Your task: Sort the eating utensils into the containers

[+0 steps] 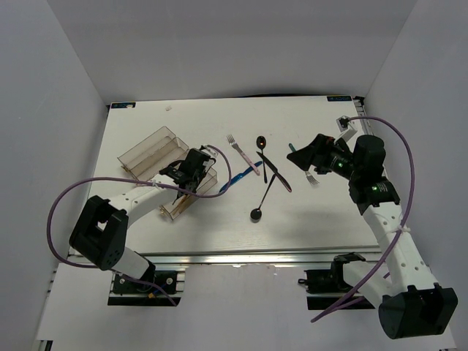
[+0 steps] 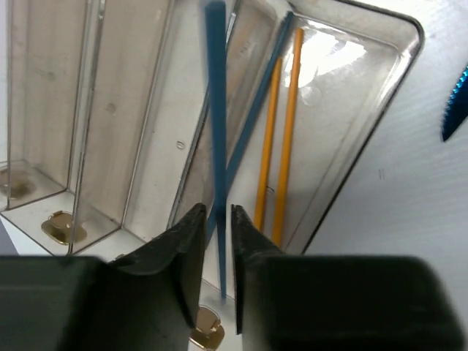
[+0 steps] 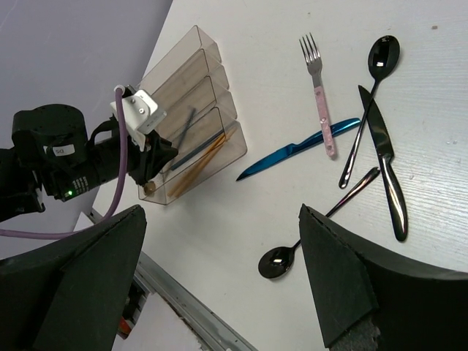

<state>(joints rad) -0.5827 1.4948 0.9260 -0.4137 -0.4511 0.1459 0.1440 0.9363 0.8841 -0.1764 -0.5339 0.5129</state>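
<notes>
White table [image 1: 329,219], top view: my left gripper [image 1: 191,167] sits over the tray [image 1: 146,150].
Left wrist: jaws slightly parted around a blue stick [image 2: 216,110], orange sticks [image 2: 281,131] lying in the end compartment. Right wrist: my right gripper [image 3: 221,219] spread wide, empty.

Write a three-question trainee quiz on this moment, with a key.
1. True or false: the orange sticks lie in the tray.
2. How many black spoons lie on the table?
3. The stick between the left pincer's fingers is: A blue, B pink, C orange.
Key: 1 true; 2 two; 3 A.
</notes>
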